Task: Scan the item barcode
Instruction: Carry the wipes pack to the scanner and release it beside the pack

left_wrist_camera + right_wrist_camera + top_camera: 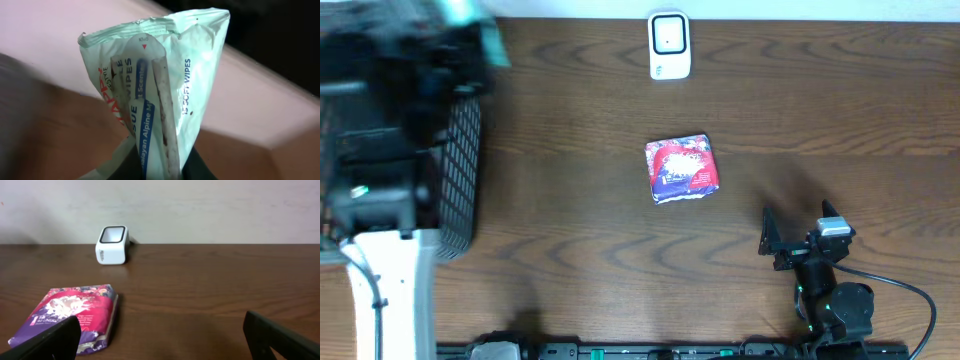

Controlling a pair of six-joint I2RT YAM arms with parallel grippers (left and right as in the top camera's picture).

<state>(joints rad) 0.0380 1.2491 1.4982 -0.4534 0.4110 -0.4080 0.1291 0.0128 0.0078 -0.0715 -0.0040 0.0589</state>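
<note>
Left claw (162,169): clamped nearly closed on pale-green wipes pack (172,75). Right claw (162,332): fully spread, empty, over surface (210,280) near front edge.

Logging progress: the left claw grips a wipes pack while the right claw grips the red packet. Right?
Not quite. The right claw is open and empty; the red packet lies loose on the table, as the right wrist view shows. The rest is correct.
</note>
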